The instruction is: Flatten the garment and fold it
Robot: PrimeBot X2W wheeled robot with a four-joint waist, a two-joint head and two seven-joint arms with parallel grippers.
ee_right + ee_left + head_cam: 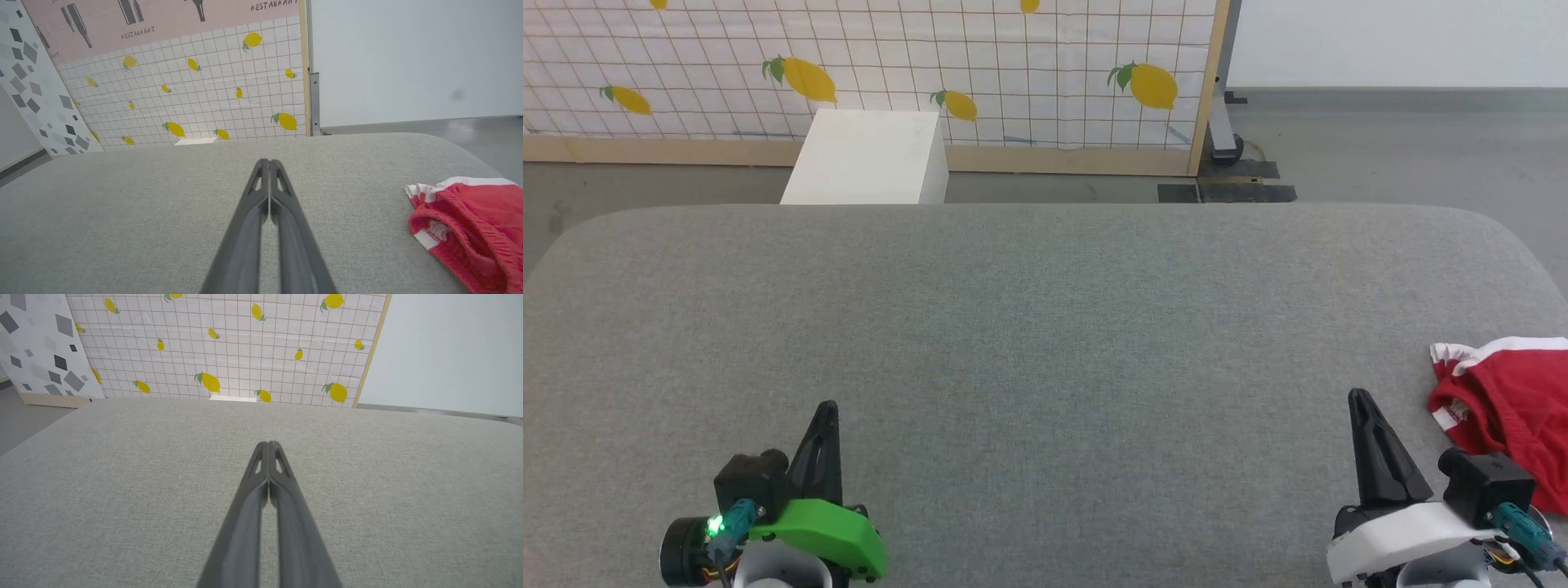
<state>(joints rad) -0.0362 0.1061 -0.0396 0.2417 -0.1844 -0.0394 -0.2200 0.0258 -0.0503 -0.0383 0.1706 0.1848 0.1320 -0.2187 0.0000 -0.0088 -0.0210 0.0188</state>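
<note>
Here, the head view holds one grey padded table with two grippers over it: the left gripper at the lower left, the right gripper at the lower right. One red garment, white-banded, lies crumpled at the table's right edge, near the right gripper but apart from it. One white box stands behind the table, before one lemon-print panel.

In the left wrist view, the left gripper's two fingers are pressed together, empty.

In the right wrist view, the right gripper's two fingers likewise meet, holding nothing. The garment lies off to their right.
</note>
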